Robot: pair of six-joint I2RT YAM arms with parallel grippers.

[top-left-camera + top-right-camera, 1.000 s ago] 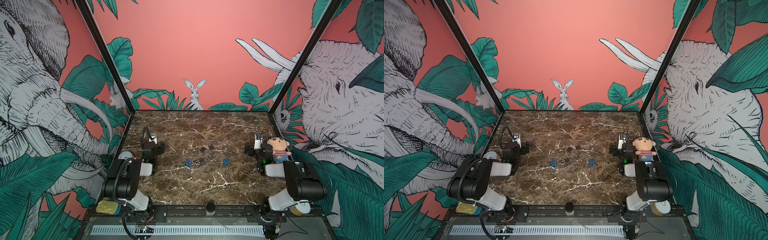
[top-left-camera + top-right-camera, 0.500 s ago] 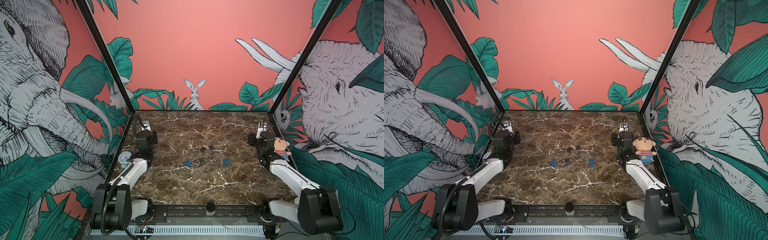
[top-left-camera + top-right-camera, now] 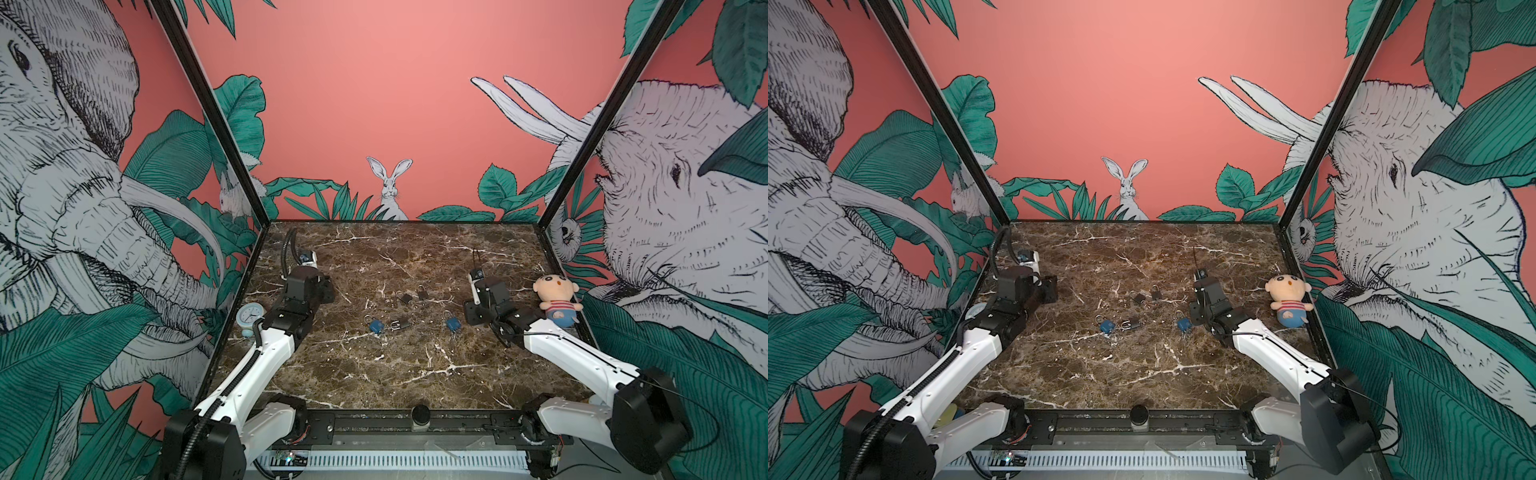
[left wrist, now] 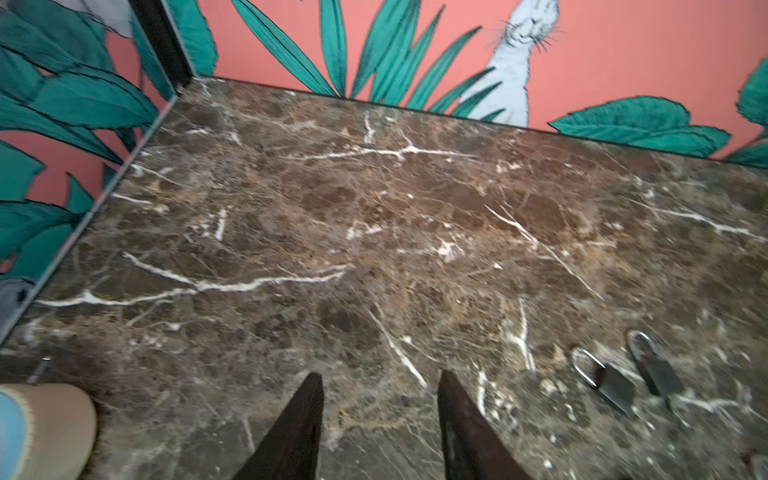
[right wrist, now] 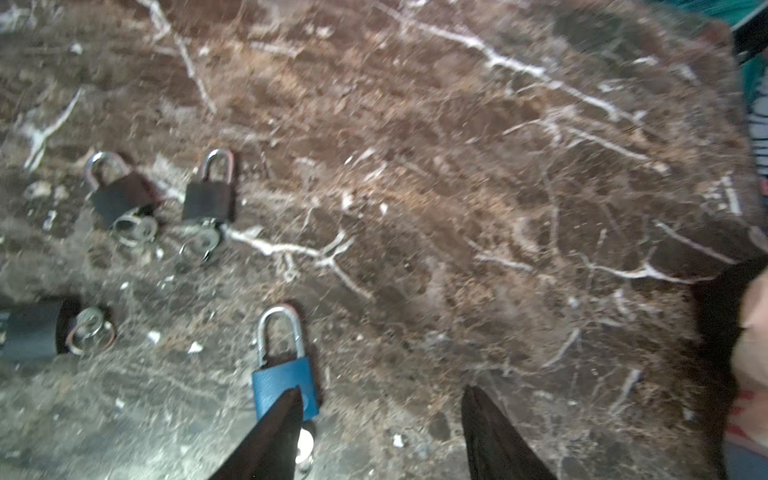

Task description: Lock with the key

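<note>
Several padlocks lie mid-table, each with a key ring at its base. In both top views there is a blue padlock right beside my right gripper. A second blue padlock and dark padlocks lie further left. In the right wrist view the blue padlock and its key sit partly behind one finger; my right gripper is open over bare marble. My left gripper is open and empty, with two dark padlocks off to one side.
A plush doll sits at the table's right edge, close to my right arm. A round dial clock stands by the left wall near my left arm. Patterned walls enclose the marble table on three sides.
Both arms have unfolded from their rest pose. The right gripper has come in beside the blue padlock. Both pairs of jaws have narrowed.
</note>
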